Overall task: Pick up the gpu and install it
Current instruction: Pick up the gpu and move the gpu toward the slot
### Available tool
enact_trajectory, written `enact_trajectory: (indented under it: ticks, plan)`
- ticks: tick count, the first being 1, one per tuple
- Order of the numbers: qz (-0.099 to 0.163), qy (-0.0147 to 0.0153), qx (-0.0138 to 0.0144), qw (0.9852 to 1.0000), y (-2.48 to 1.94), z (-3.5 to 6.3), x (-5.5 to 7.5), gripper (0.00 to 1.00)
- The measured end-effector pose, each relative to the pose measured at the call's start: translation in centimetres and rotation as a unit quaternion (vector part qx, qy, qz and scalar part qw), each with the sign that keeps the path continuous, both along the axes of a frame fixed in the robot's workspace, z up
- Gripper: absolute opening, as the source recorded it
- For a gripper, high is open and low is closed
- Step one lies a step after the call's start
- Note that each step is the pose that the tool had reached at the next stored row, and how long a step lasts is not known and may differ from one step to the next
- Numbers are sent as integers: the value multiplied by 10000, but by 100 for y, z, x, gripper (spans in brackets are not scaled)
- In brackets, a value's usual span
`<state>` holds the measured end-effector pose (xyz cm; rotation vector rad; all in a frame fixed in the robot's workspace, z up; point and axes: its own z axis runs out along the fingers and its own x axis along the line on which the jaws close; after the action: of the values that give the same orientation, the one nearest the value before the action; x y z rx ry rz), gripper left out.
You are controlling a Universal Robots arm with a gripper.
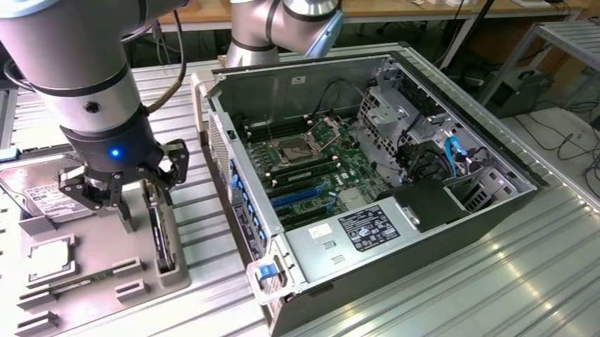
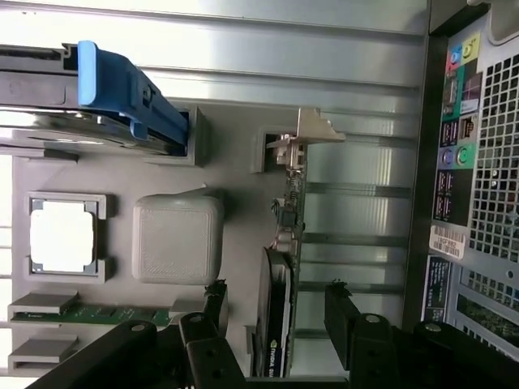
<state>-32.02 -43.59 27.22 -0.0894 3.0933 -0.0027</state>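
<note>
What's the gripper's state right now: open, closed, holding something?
Gripper: open, holding nothing; it straddles the gpu standing in its tray slot, not touching it.

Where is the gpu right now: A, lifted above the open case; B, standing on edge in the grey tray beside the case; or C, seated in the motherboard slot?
B: the gpu stands on edge in the grey tray, with the open gripper straddling it.
</note>
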Motion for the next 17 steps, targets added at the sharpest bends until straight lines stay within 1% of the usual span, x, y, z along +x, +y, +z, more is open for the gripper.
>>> enact_trajectory:
  ticks: [1,3,5,8,10,13,16,17]
  plan:
    - [0,0,0,10000,-2,-22,0,60]
    - [0,1,-1,10000,-32,-77,0,60]
    - [0,0,0,10000,-47,-146,0,60]
    - [0,0,0,10000,-71,-221,0,60]
    - [-36,4,0,10000,-74,-293,1,60]
    - [-87,8,0,10000,-74,-339,2,60]
    - [-333,27,0,9994,-74,-377,2,60]
    - [-370,38,-1,9993,-74,-390,5,60]
